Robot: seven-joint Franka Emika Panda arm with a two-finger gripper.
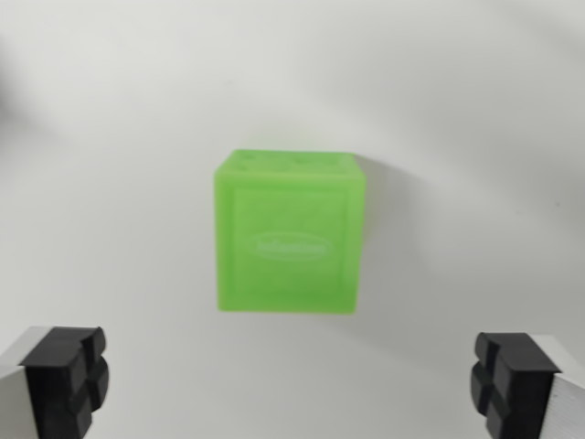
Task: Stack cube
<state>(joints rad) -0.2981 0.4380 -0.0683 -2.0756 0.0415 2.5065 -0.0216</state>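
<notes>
A translucent green cube (pixel 289 233) rests on a white surface in the middle of the wrist view. It has a framed face with a small oval mark and dimples on its top. My gripper (pixel 292 384) is open, with its black fingertips (pixel 64 380) at the bottom left and bottom right corners. The cube lies ahead of the fingertips, centred between them, and nothing is between the pads. No second cube is in view.
The plain white surface (pixel 110 137) fills the view around the cube. A faint grey shadow falls at the upper left edge and to the cube's right.
</notes>
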